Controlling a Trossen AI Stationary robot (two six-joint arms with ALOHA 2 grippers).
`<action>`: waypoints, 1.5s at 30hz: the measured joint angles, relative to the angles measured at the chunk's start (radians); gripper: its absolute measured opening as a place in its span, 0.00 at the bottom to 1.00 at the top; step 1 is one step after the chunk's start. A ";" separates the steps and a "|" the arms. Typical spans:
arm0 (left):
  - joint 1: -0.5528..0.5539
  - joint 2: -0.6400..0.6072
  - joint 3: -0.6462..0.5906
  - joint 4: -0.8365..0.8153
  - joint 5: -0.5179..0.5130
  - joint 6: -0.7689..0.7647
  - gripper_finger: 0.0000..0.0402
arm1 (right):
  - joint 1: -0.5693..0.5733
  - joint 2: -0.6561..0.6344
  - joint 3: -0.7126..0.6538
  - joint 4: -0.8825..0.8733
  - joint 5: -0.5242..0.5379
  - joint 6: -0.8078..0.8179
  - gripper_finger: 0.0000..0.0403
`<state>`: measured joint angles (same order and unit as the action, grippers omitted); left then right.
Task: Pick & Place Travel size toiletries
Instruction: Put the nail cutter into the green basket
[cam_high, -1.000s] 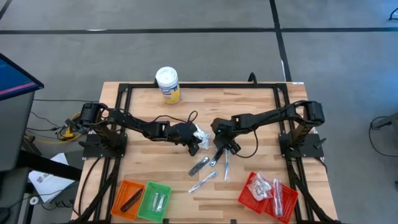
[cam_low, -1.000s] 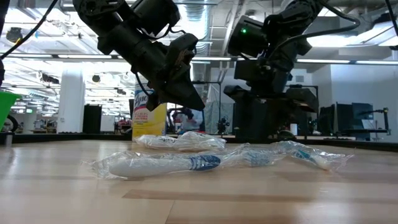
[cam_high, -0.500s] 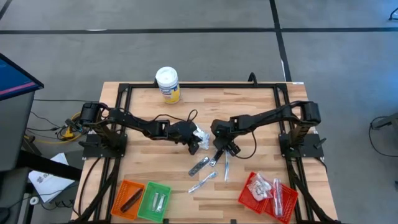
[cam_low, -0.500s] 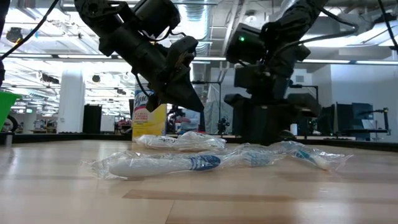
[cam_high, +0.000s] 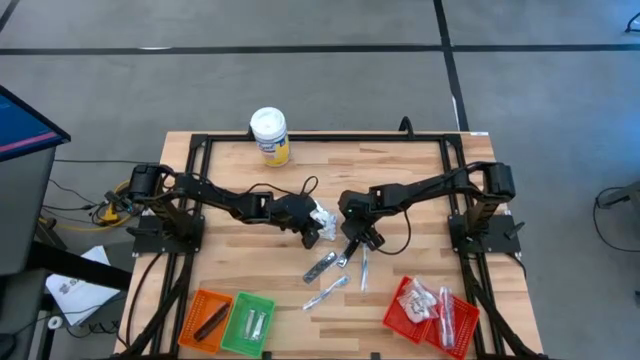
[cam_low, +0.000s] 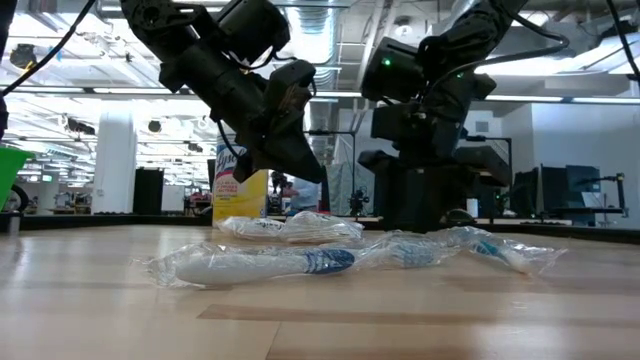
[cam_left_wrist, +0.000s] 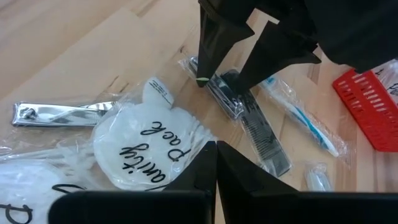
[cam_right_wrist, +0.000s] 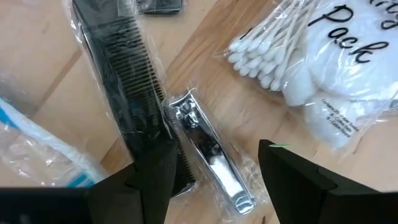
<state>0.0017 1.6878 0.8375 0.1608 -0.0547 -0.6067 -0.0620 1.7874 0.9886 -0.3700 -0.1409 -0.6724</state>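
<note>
The right gripper (cam_high: 350, 238) hangs low over the middle of the surface (cam_high: 419, 164), fingers apart and empty. In the right wrist view they straddle a bagged nail clipper (cam_right_wrist: 208, 152), which lies flat on the wood just beside a black comb (cam_right_wrist: 134, 93) in clear wrap. Judgement: this spread and height suit a descent onto the clipper, a narrow flat item that needs a finger on each long side.

The left gripper (cam_high: 312, 235) sits just left of the right one, fingers pressed together, nothing visibly between them. Below it in the left wrist view lies a vanity pack (cam_left_wrist: 152, 146), a clear pouch of cotton pads and swabs, with a second nail clipper (cam_left_wrist: 59, 112) beside it. Shut fingers probably mean this arm is waiting or nudging, not grasping.

Remaining loose toiletries: wrapped toothbrushes (cam_low: 260, 265) strewn toward the near edge. Three mesh baskets stand along the near edge: orange (cam_high: 192, 310) and green (cam_high: 236, 312) at left, red (cam_high: 398, 318) at right, each already holding items. Sorting is judged partly done. Yellow canister (cam_high: 270, 135) stands at the far edge, apart.

Risk: crowded items; the comb may get pinched along with the clipper.
</note>
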 joint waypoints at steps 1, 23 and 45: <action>0.000 0.000 0.000 -0.001 0.000 0.000 0.00 | -0.002 0.000 0.000 -0.002 -0.001 0.007 0.54; 0.047 0.000 0.000 -0.006 0.038 0.008 0.00 | -0.058 0.001 0.000 -0.014 -0.040 0.034 0.54; 0.050 0.000 0.000 -0.010 0.067 0.027 0.00 | -0.044 0.063 0.024 -0.026 -0.075 0.079 0.37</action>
<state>0.0513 1.6878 0.8375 0.1509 0.0120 -0.5793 -0.1059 1.8503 1.0130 -0.3961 -0.2157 -0.5934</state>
